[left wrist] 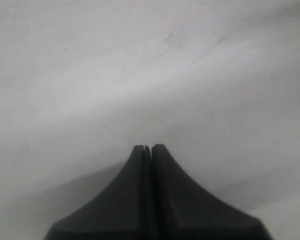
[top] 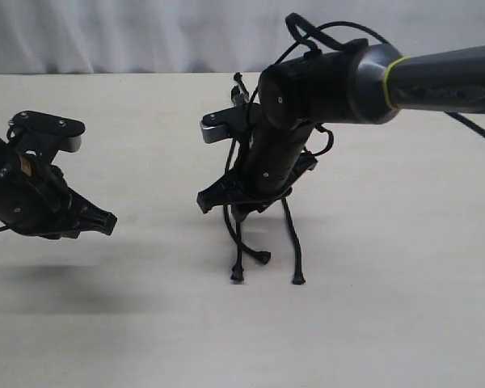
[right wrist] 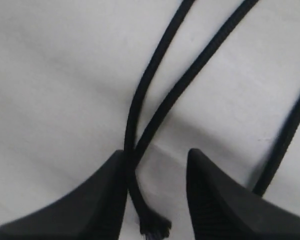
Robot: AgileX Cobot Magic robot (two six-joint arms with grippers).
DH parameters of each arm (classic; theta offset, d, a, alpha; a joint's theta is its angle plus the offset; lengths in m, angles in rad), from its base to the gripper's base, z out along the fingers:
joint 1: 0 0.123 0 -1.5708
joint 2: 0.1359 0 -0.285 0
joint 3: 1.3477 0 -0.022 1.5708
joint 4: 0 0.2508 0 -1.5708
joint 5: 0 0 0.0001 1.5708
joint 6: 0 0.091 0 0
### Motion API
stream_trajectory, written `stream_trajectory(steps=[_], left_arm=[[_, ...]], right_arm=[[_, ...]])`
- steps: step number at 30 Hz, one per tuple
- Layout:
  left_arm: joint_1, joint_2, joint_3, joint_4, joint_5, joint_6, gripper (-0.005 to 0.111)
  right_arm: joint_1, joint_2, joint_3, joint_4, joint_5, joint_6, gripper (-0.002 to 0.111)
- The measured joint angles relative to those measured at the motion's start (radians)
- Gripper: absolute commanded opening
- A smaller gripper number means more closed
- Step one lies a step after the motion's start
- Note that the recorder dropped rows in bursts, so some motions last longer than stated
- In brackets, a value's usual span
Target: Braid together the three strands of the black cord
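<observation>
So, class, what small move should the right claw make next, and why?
Probably lower the right claw and close it on the strand at its jaws. Its jaws stand open and hold nothing, two strands already cross between them, and the third lies outside, uncrossed. The left claw is shut, off to the side.

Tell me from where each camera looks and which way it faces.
Exterior view: off the arms, facing across the table; left arm, right arm and three strands show.
Left wrist view: on the left arm, facing the table; shut left jaws show.
Right wrist view: on the right arm, facing the strands; open right jaws show, a strand end between them.
Shared: exterior and right wrist views show the strands.
</observation>
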Motion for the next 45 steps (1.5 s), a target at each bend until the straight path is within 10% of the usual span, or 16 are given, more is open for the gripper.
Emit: stream_trajectory(steps=[7, 11, 21, 28, 36, 41, 45], left_arm=[[0.0, 0.0, 0.0, 0.008, -0.019, -0.003, 0.0], [0.0, 0.0, 0.0, 0.008, -0.021, -0.003, 0.0], [0.0, 0.0, 0.0, 0.014, -0.021, -0.003, 0.0], [0.0, 0.0, 0.0, 0.014, -0.016, -0.005, 0.0], [0.0, 0.0, 0.0, 0.024, -0.022, -0.005, 0.0], [0.0, 0.0, 0.0, 0.03, -0.022, -0.005, 0.0], [0.0, 0.0, 0.0, 0.033, -0.022, -0.005, 0.0]], right_arm=[[0.025, 0.09, -0.044, -0.073, 0.002, 0.098, 0.036], [0.03, 0.095, -0.045, -0.087, 0.002, 0.109, 0.004], [0.054, 0.033, -0.166, 0.161, -0.116, 0.055, 0.004], [0.069, 0.079, -0.164, -0.099, 0.018, 0.179, 0.037], [0.064, 0.124, -0.133, -0.201, 0.088, 0.266, 0.039], [0.064, 0.156, -0.133, -0.237, 0.105, 0.304, 0.004], [0.064, 0.153, -0.135, -0.243, 0.112, 0.312, 0.004]])
